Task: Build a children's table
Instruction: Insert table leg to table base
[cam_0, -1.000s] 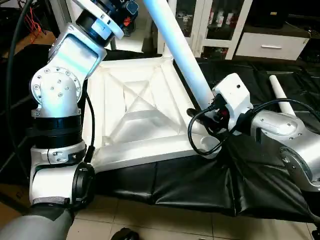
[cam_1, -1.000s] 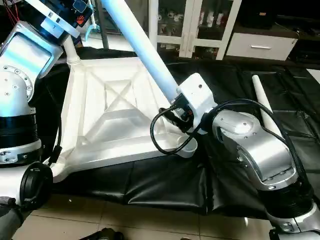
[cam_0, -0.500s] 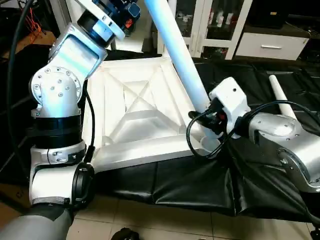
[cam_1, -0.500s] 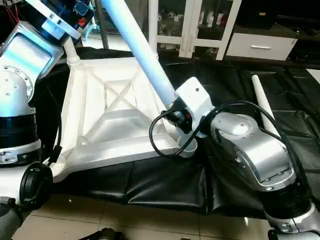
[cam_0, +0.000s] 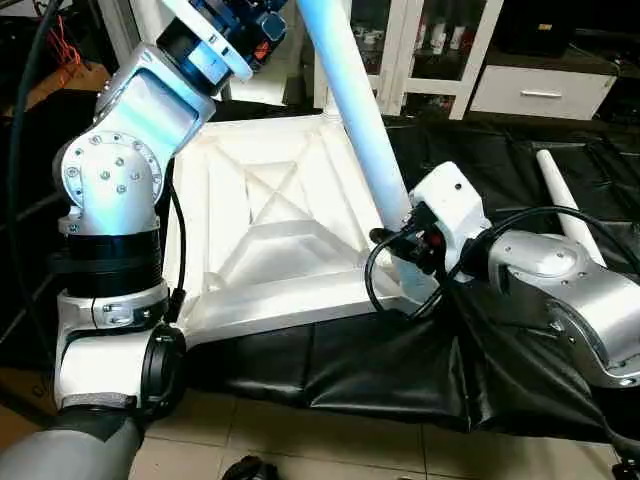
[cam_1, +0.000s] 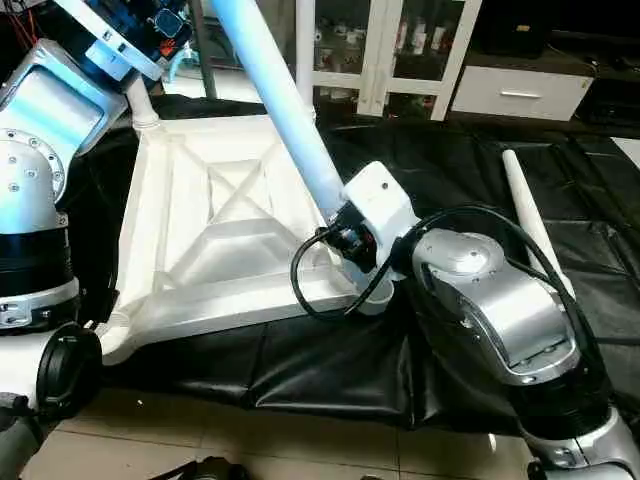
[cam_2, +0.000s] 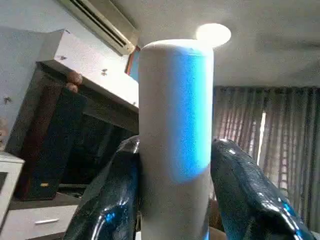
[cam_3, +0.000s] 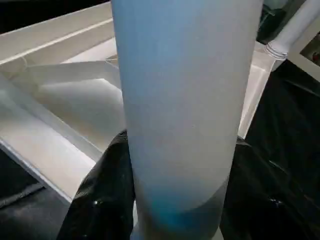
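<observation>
Black mat (cam_0: 400, 370): both end effectors clamp tilted leg (cam_0: 355, 110).

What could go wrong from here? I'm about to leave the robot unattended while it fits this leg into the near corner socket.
1. The leg leans steeply while its lower end meets the corner socket; pushed at that angle it may jam or miss.
2. Both the left gripper and right gripper clamp the same leg; uneven moves could twist it loose.
3. The tabletop lies unfixed on black sheeting and may slide under pressure.
</observation>
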